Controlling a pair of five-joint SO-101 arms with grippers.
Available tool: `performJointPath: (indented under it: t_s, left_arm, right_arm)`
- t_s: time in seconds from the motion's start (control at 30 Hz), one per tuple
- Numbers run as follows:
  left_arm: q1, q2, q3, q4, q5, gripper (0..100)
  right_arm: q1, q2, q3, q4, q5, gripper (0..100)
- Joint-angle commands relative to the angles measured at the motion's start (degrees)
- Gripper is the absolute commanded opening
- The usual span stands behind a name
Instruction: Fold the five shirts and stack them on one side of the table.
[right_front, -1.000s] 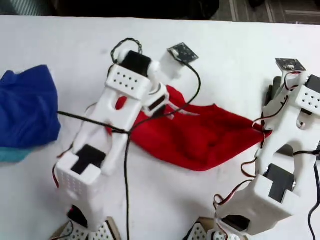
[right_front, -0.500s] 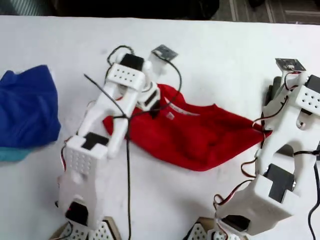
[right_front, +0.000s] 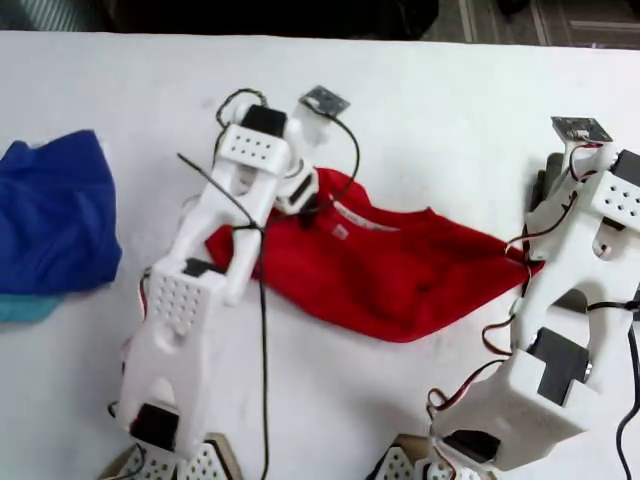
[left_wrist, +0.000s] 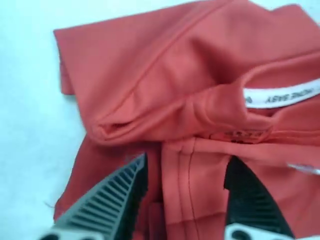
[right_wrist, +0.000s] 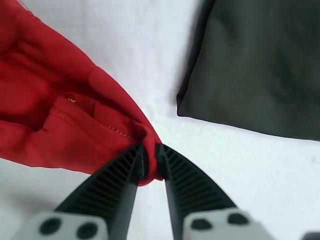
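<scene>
Between the fingers of the left claw (left_wrist: 187, 167), which stand wide apart and hold nothing, lies the red shirt (left_wrist: 165, 65). A stitched seam (left_wrist: 186, 190) runs lengthwise through the gap, about midway between the two fingers. Just past the fingertips the cloth bunches into a folded ridge that lies across the claw's line. The white collar label (left_wrist: 282, 95) sits beyond that ridge, off toward the plain black finger's side. So the collar end is the part under this claw, and a straight drop would probably pinch the seam, not the neckline.

From above, the shirt's long axis runs from this claw across the surface (right_front: 450, 90) to the right claw (right_wrist: 150, 155). That claw is clamped shut on the shirt's far corner, with a small tuck of red hem pressed between its ribbed pads. Each arm is therefore nearest its own end of the garment.

The left arm (right_front: 215, 250) reaches forward from its base with the wrist tipped down over the collar. The right arm (right_front: 570, 300) stands folded more upright at the other end.

Farther out from the right claw, a dark shirt (right_wrist: 260, 65) lies on the surface, apart from the red hem. Well off beyond the left arm's outer side lies a blue shirt (right_front: 55, 215) folded flat on top of a teal one.
</scene>
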Motion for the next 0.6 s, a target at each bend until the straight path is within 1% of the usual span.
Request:
performJointPath:
  t_s: [0.0, 0.3, 0.4, 0.47, 0.57]
  left_arm:
    - [0.6, 1.3, -5.4, 1.0, 0.6, 26]
    - [1.2, 8.3, -11.6, 1.7, 0.5, 26]
    - [1.3, 9.6, -13.4, 3.3, 0.4, 26]
    - [1.7, 10.4, -15.2, 4.4, 0.4, 23]
    - [2.9, 10.5, -17.1, 6.1, 0.4, 16]
  right_arm:
    - [0.0, -3.1, -1.8, 0.0, 0.5, 1.9]
    - [0.1, -3.1, -1.8, 0.0, 0.5, 1.9]
    - [0.2, -3.1, -1.8, 0.0, 0.5, 1.9]
    - [0.2, -3.1, -1.8, 0.0, 0.5, 1.9]
    - [-0.1, -3.1, -1.8, 0.0, 0.5, 1.9]
